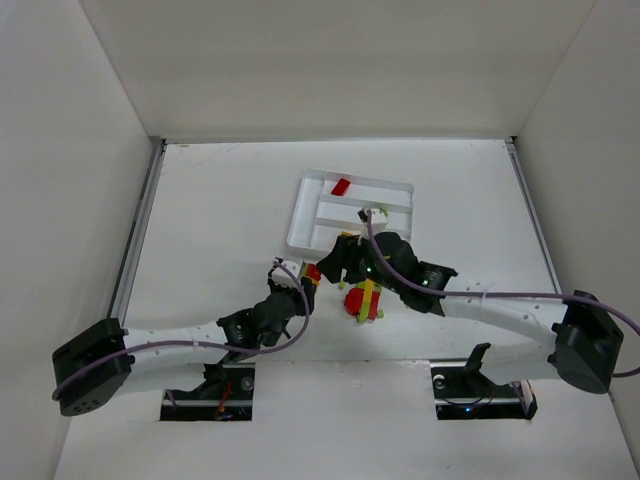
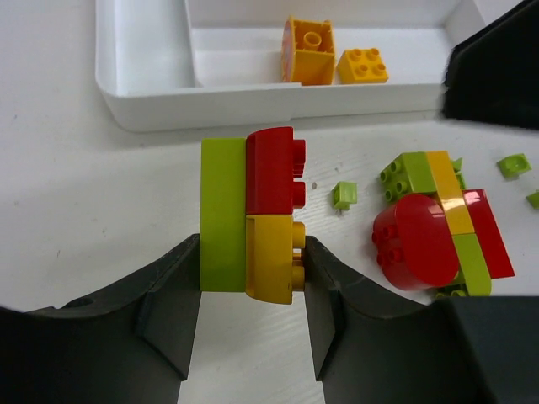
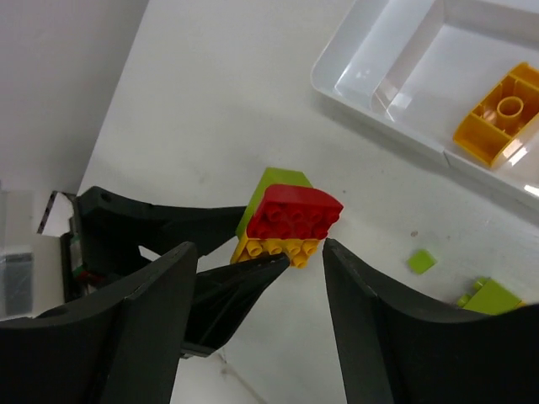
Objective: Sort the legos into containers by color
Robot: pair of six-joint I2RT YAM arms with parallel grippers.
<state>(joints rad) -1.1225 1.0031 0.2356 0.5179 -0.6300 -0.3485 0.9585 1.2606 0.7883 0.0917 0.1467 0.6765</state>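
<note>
My left gripper is shut on a clump of a lime green, a red and a yellow-orange lego, held just above the table in front of the white tray. In the top view the left gripper is right next to my right gripper. My right gripper is open, its fingers short of the same clump. Two yellow-orange legos lie in the tray's near slot. A red lego lies in the far slot.
A second clump of red, green and yellow legos lies on the table right of the held one, also in the top view. Small green pieces are scattered near it. The tray stands just beyond both grippers.
</note>
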